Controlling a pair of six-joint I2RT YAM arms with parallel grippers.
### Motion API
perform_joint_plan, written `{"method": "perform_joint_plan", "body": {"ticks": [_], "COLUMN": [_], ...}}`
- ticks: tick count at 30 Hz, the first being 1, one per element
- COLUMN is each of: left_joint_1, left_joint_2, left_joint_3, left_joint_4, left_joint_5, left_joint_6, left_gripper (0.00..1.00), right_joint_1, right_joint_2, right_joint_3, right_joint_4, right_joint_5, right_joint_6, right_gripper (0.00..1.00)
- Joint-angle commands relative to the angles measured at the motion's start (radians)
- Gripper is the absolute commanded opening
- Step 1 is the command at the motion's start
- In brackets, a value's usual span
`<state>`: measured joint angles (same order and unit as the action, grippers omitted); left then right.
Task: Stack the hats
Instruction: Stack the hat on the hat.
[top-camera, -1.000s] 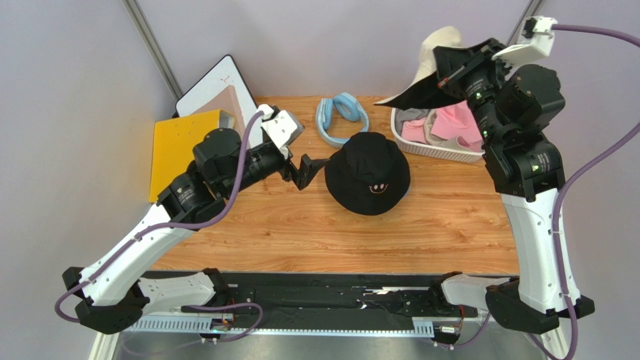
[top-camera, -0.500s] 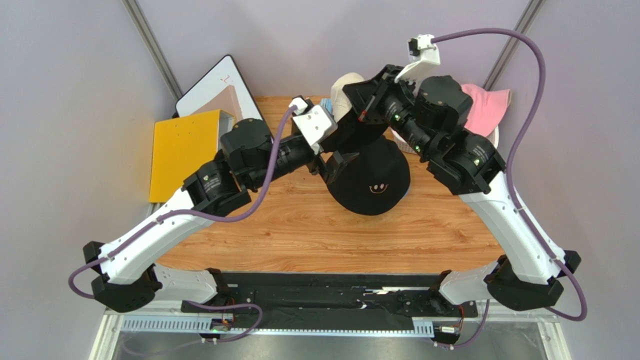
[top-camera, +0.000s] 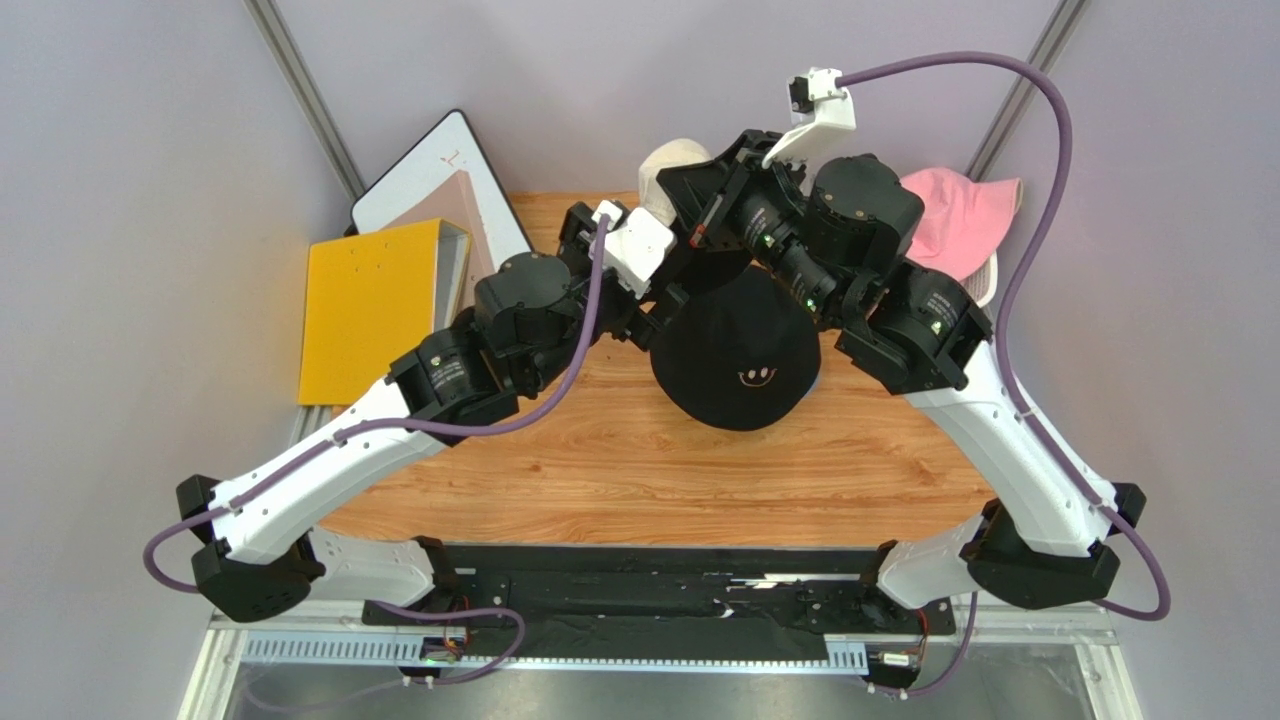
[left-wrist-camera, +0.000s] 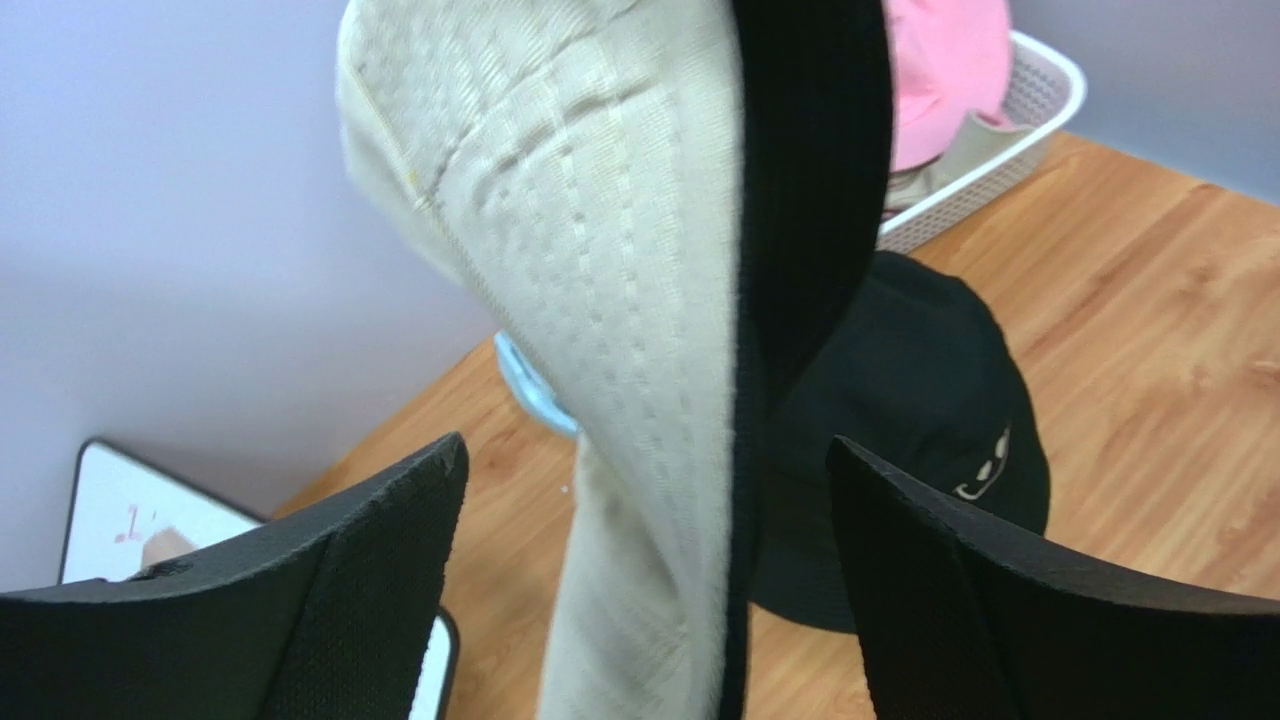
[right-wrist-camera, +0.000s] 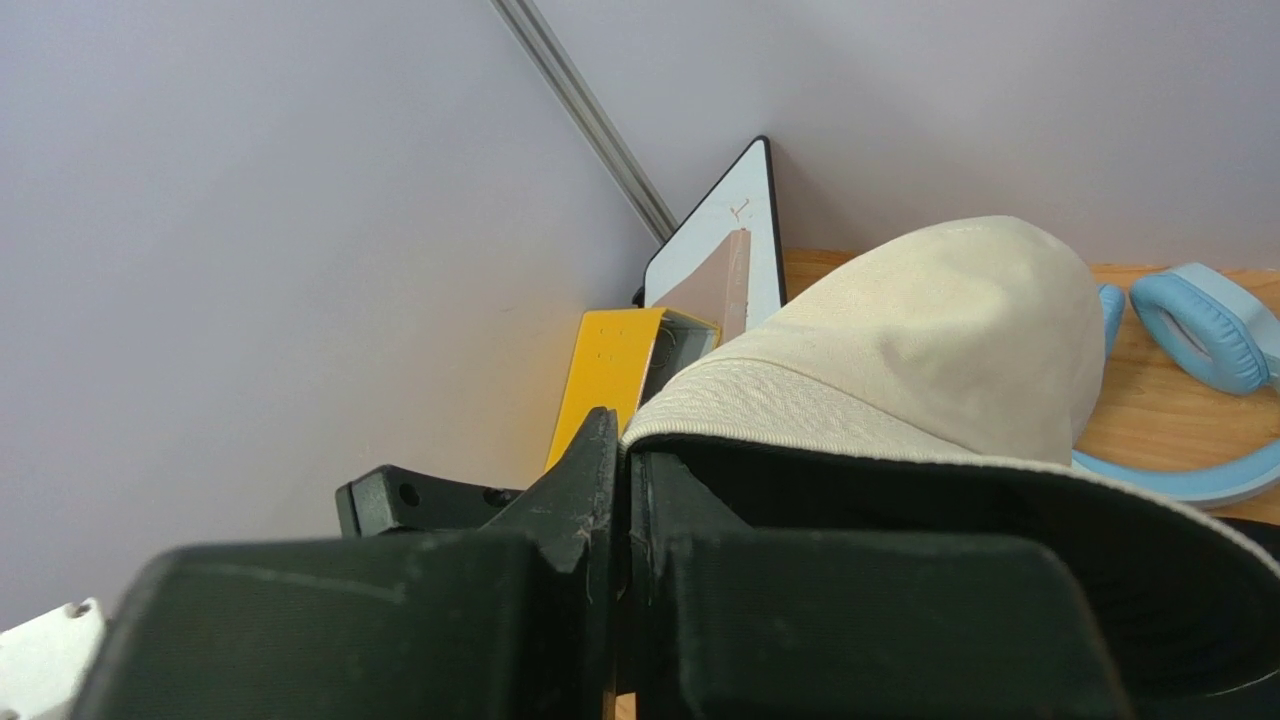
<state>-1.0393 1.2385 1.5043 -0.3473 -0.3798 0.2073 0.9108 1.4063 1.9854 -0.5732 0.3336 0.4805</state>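
Right gripper (right-wrist-camera: 619, 450) pinches the beige hat (right-wrist-camera: 932, 330) near the black hat (top-camera: 736, 353), left gripper (left-wrist-camera: 646, 458) wide; closing the left one on its brim seems next.

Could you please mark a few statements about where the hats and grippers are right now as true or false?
1. The right gripper is shut on the brim of the beige hat. True.
2. The left gripper is clamped on that hat. False: its jaws stand open, with the hat hanging between them.
3. The black hat lies on the table. True.
4. The pink hat sits on the black hat. False: it is over at the white basket.
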Motion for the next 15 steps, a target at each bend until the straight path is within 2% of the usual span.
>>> {"method": "perform_joint_plan", "body": {"ticks": [1, 3, 4, 6, 7, 12, 13, 15], "left_joint_1": [-0.004, -0.004, -0.005, -0.004, -0.004, -0.002, -0.001, 0.018], "left_joint_2": [-0.002, -0.020, -0.030, -0.056, -0.062, -0.066, -0.070, -0.076], "left_joint_3": [-0.021, -0.050, -0.058, -0.081, -0.084, -0.069, -0.070, -0.056], "left_joint_4": [0.031, 0.062, 0.076, 0.117, 0.128, 0.226, 0.253, 0.294], "left_joint_5": [-0.126, -0.142, -0.174, -0.208, -0.249, -0.424, -0.486, -0.510], "left_joint_6": [0.001, -0.003, -0.002, 0.007, 0.024, 0.079, 0.127, 0.153], "left_gripper": [0.75, 0.56, 0.37, 0.23, 0.11, 0.00, 0.00, 0.00], "right_joint_1": [0.017, 0.017, 0.019, 0.019, 0.019, 0.031, 0.040, 0.051], "right_joint_2": [0.002, 0.000, -0.001, -0.013, -0.021, -0.095, -0.101, -0.128], "right_joint_3": [0.041, 0.039, 0.039, 0.027, 0.014, -0.109, -0.125, -0.163], "right_joint_4": [0.070, 0.065, 0.062, 0.053, 0.056, 0.079, 0.079, 0.078], "right_joint_5": [0.038, 0.048, 0.064, 0.076, 0.084, 0.082, 0.081, 0.085], "right_joint_6": [-0.016, -0.023, -0.028, -0.031, -0.029, 0.000, 0.003, 0.018], "right_gripper": [0.00, 0.00, 0.00, 0.00, 0.00, 0.00, 0.00, 0.00]}}
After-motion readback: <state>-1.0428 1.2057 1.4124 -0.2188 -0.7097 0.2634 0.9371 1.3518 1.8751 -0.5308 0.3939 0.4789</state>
